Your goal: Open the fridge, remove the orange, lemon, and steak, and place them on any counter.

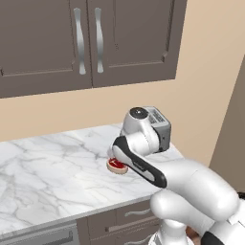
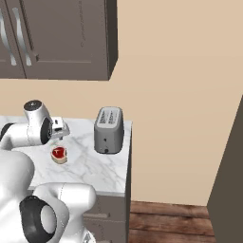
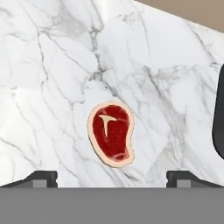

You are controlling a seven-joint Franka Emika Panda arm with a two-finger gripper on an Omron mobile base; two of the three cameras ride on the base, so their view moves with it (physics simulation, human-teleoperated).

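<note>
The steak [image 3: 110, 134], a small red slab with a pale fat rim, lies flat on the white marble counter [image 3: 52, 65]. My gripper [image 3: 112, 177] hangs just above it, open, with one fingertip at each side of the steak and nothing between them. From the right base the steak [image 2: 59, 154] lies below my hand, left of the toaster. From the left base the steak [image 1: 117, 166] peeks out from under the arm, near the counter's [image 1: 48, 177] right end. The orange and the lemon are out of view. I cannot make out the fridge.
A grey toaster [image 2: 109, 130] stands on the counter's right end, close to the steak. Dark brown wall cabinets [image 1: 86, 43] hang above. Drawers with silver handles [image 1: 136, 213] sit under the counter. A tall dark panel [image 2: 232, 166] rises at the far right over wooden floor [image 2: 166, 220].
</note>
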